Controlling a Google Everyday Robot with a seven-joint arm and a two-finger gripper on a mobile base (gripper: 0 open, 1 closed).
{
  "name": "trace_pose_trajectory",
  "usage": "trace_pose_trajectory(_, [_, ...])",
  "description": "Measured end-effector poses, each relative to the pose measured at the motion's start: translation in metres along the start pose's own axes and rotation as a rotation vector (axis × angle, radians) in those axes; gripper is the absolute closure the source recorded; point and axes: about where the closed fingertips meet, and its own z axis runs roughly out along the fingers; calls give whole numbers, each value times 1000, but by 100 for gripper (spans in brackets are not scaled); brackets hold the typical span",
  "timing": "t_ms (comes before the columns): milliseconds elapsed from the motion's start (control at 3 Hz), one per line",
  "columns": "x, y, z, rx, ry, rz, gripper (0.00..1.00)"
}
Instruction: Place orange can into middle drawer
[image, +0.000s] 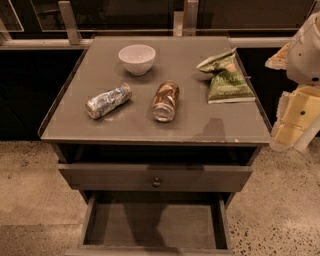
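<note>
1. The orange can (165, 101) lies on its side on the cabinet top (90, 131), near the middle, between the silver can (109, 101) and the chip bag (225, 77).
2. The gripper (295, 120) is at the right edge of the view, beside the cabinet and well apart from the orange can. Whether it is released or clenched I cannot tell, but the can is not in it.
3. A can on its side rolls easily. I think a touch from one side only could push it away, perhaps against the silver can.
4. The silver can lies near and in a similar pose, so an inexact reach could take the wrong one.
5. The bowl (137, 59) stands just behind the two cans. A reach that goes too far could knock it.
6. The middle drawer (155, 225) is open below, but the drawer front (156, 176) with the knob stands out above it. If the can is lowered too close to the cabinet, it could hit this front and miss the drawer.
7. If it is let go from too high, the can may bounce or roll inside.
</note>
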Motion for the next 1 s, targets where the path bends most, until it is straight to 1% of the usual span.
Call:
trace_pose_trajectory(333, [0,0,0,0,0,0,0])
trace_pose_trajectory(667, [-1,-2,1,51,-31,57,0])
trace_pose_trajectory(1000, [-2,14,13,119,-100,259,0])
